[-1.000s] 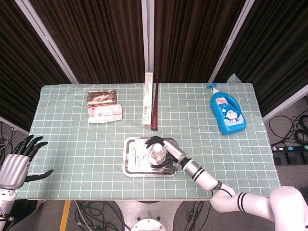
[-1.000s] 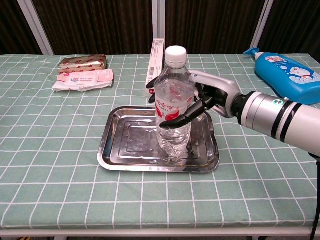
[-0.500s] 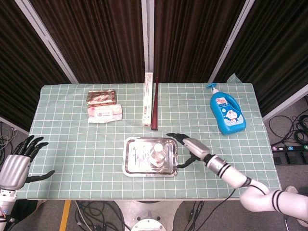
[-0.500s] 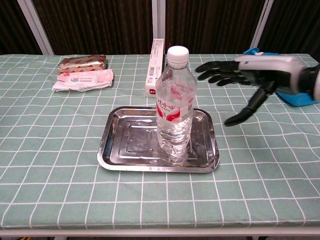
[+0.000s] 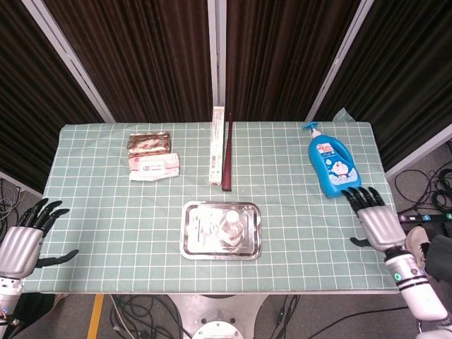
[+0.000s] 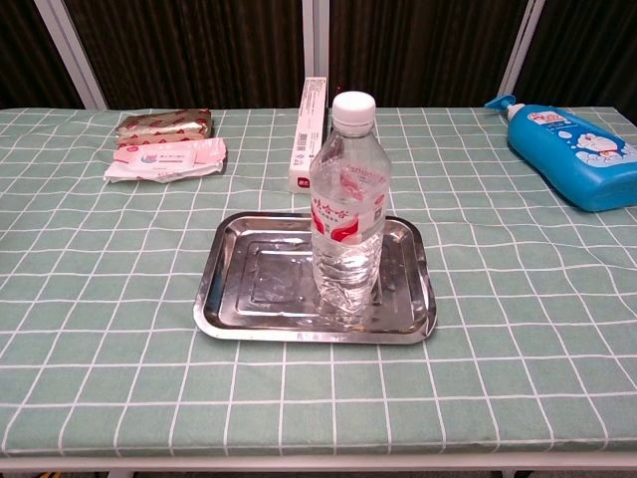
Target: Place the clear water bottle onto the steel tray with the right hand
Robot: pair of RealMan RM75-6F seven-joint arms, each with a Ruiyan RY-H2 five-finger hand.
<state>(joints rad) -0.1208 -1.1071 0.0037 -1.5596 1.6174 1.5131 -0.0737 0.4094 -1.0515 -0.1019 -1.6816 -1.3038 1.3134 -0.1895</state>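
The bottle [image 6: 346, 204] stands upright on the tray [image 6: 239, 289], right of its middle, touched by nothing. The right hand [image 5: 374, 219] hovers at the tabletop's [image 5: 106, 205] 4 o'clock edge, fingers spread and empty — the left hand [image 5: 25, 240] likewise at 8 o'clock, holding nothing.
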